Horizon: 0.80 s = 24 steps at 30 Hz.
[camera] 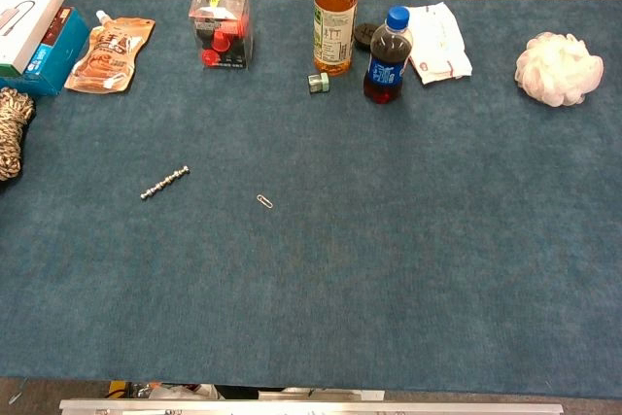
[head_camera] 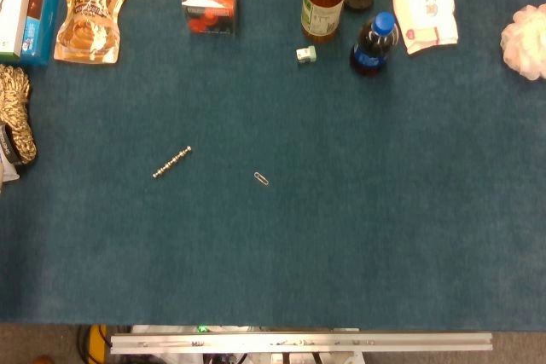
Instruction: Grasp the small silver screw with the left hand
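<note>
Silver screw (head_camera: 171, 162) mid-left, open cloth around | paperclip(?) (head_camera: 261, 179) near | hands unseen, state unknown

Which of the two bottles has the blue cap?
The shorter dark cola bottle to the right; the taller amber bottle beside it has a black cap.

A blue carpeted table (camera: 408, 269) carries a paper clip (camera: 264, 201) near its middle. Along the far edge stand a clear box of red pieces (camera: 221, 26), an amber tea bottle (camera: 334, 15), a dark cola bottle with a blue cap (camera: 387, 55) and a small green block (camera: 319, 83). An orange spout pouch (camera: 112, 43) lies far left beside stacked boxes (camera: 34, 31), with coiled rope (camera: 12, 130) at the left edge. A wipes packet (camera: 437, 41) and a white bath pouf (camera: 557, 68) sit to the right.
</note>
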Available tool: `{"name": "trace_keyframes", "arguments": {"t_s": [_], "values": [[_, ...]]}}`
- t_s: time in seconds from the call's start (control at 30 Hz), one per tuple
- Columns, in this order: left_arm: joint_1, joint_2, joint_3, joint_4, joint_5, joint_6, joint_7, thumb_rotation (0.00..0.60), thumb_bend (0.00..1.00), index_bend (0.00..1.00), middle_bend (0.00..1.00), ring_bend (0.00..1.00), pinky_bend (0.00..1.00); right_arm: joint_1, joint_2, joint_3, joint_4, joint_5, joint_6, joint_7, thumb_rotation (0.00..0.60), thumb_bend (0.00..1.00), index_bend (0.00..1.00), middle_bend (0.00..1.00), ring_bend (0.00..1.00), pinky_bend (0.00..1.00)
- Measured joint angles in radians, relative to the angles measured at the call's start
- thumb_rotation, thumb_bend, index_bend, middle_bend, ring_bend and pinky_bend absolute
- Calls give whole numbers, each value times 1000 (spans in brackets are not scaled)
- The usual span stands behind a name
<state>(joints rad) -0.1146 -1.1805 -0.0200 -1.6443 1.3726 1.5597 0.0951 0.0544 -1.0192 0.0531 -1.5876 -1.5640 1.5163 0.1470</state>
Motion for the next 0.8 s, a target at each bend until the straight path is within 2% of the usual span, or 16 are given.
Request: {"name": "trace_keyframes", "arguments": {"t_s": [0.33, 0.43, 0.6, 0.8], "values": [[5, -4, -3, -8, 42, -6, 11, 600, 315, 278, 505, 503, 632, 5, 1, 1, 5, -4, 0, 6, 600, 186, 413, 498, 519, 600], [-10, -5, 1, -11, 73, -28, 27, 600, 284, 283, 508, 507, 631, 7, 3, 2, 3, -9, 4, 8, 600, 186, 414, 498, 519, 600], [-50, -14, 11, -16, 105, -104, 68, 600, 193, 340, 584, 575, 632, 4, 3, -3, 3, -10, 7, 9, 600, 186, 413, 498, 519, 600], [-113, -60, 11, -8, 105, -221, 130, 600, 186, 391, 663, 653, 635, -6, 9, -4, 0, -5, 19, 8, 600, 186, 413, 498, 519, 600]]}}
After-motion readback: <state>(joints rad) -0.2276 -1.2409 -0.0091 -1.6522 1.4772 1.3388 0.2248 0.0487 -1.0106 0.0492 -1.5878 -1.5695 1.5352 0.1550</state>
